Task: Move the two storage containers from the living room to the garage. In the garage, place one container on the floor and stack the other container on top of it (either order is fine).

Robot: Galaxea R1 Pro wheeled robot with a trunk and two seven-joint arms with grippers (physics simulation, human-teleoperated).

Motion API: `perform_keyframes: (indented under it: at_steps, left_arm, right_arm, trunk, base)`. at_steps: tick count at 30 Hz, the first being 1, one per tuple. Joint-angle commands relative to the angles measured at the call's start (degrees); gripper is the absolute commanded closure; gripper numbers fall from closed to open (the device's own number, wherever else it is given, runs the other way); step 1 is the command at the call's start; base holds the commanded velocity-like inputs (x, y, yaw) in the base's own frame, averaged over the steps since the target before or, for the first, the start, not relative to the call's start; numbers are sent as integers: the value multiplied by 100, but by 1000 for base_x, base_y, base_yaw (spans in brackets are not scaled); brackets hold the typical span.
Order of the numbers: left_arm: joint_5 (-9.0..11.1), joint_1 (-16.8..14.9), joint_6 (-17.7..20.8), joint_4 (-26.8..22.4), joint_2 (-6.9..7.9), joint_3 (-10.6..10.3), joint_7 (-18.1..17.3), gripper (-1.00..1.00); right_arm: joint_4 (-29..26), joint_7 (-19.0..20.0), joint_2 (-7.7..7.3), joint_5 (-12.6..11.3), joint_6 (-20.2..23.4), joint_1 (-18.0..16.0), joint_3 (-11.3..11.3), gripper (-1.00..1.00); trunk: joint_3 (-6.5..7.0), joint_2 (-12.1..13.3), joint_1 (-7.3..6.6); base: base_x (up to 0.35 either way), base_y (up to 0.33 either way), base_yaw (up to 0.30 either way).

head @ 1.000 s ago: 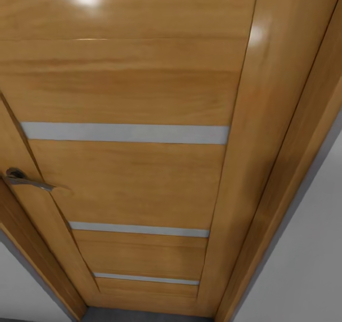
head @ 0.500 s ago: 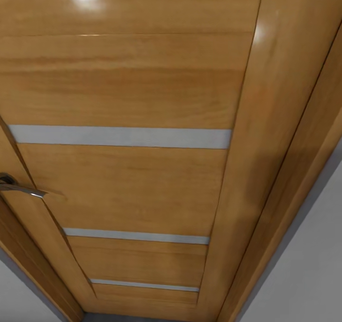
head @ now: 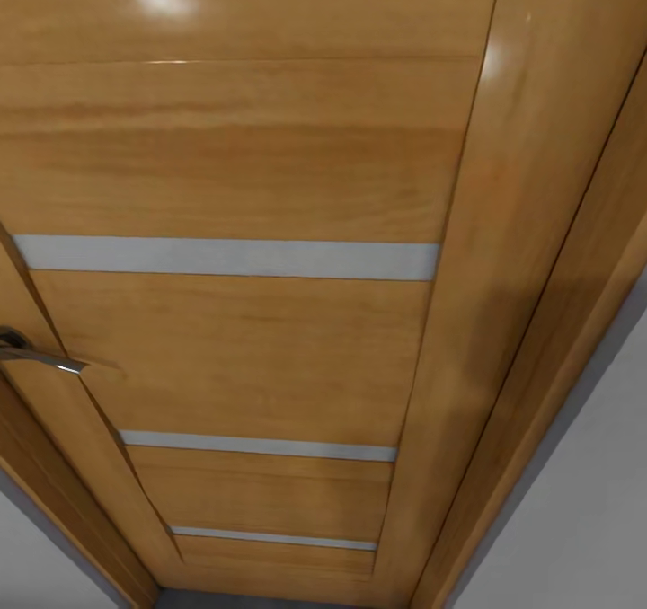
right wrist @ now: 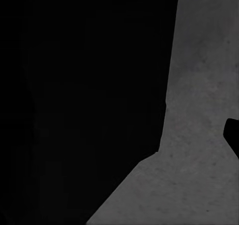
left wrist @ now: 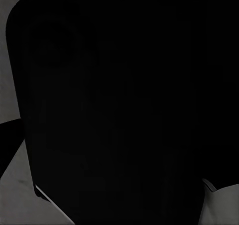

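Observation:
The two storage containers are out of view. In the head view a glossy honey-coloured wooden door with three pale horizontal strips stands very close in front of me. Its metal lever handle sits at the left edge. Rough grey concrete floor lies beyond a large black shape in the right wrist view. The left wrist view has a broad black rounded body with slivers of the same grey floor beside it. No fingers can be made out in either wrist view.
The door's wooden frame runs down the right side, with a pale grey wall beyond it. Another patch of pale wall lies at the lower left. A thin dark floor strip lies under the door.
The whole head picture has shifted a little: the door looms slightly larger and the handle has slid toward the left edge, so the camera has moved closer. In the last half second it is nearly still.

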Motion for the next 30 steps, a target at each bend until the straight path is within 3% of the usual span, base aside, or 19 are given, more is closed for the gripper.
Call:
perform_keyframes:
  at_steps: [1, 30]
  left_arm:
    - [-6, -3, -20, 5, 0, -4, -2, -100]
    - [-6, -3, -26, 5, 4, -4, -2, -100]
  right_arm:
    - [-4, 11, -2, 6, -3, 0, 4, -100]
    - [-11, 11, -12, 6, -10, 0, -1, -100]
  trunk:
    - [-7, -2, 0]
    - [-54, -2, 0]
  base:
    - [0, 0, 0]
    - [0, 0, 0]
